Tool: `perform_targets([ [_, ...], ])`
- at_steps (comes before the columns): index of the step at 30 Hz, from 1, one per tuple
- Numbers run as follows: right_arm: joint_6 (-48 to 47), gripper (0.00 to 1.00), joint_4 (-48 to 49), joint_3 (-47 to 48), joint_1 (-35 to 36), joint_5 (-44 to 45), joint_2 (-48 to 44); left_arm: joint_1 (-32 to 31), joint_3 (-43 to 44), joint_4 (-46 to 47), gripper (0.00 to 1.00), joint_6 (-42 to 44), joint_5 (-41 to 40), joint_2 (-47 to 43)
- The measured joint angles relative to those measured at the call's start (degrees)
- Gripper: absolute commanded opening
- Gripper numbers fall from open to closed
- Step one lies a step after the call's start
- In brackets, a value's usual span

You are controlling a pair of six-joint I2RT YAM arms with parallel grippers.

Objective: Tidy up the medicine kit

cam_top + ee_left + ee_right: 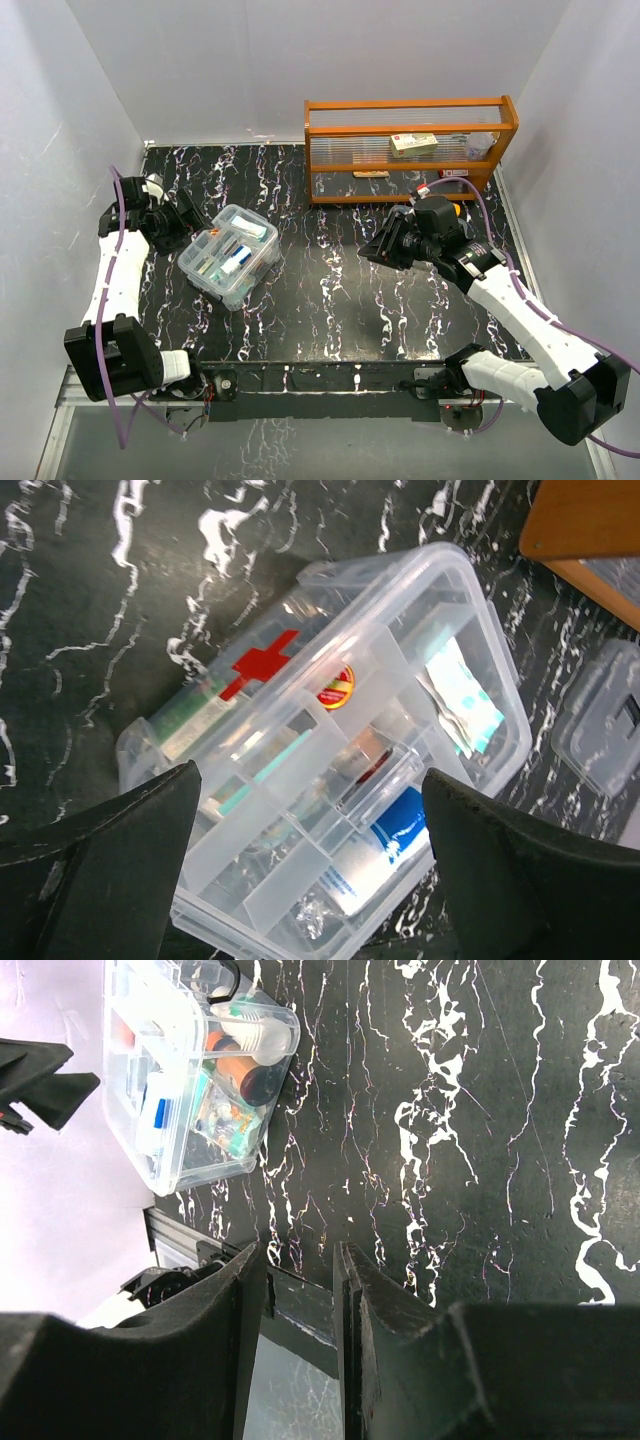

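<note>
The medicine kit (229,256), a clear box with a divided insert tray and no lid on it, sits at the left of the table. In it I see a white bottle with a blue label (392,842), a teal-and-white packet (466,704) and a red cross mark (258,664). My left gripper (193,226) is open wide just left of the kit; in its wrist view the gripper (310,880) spans the kit's near end with its fingers apart from the walls. A clear lid (606,720) lies to the right. My right gripper (374,250) hovers mid-table, slightly open and empty (298,1260).
An orange wooden rack (410,112) with a ribbed clear panel stands at the back right, holding a small box (413,143) and a white bottle (480,146). Grey walls close in left and right. The kit (190,1070) also shows far off in the right wrist view.
</note>
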Motion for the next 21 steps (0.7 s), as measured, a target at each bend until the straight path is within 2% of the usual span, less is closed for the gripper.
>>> perform_targets([
  [13, 0.0, 0.31, 0.5, -0.7, 0.0, 0.0, 0.0, 0.3, -2.6, 1.5, 0.9, 1.7, 6.1, -1.7],
  [21, 0.0, 0.32, 1.0, -0.8, 0.0, 0.0, 0.0, 0.3, -2.3, 1.0, 0.96, 2.6, 3.0, -1.7],
])
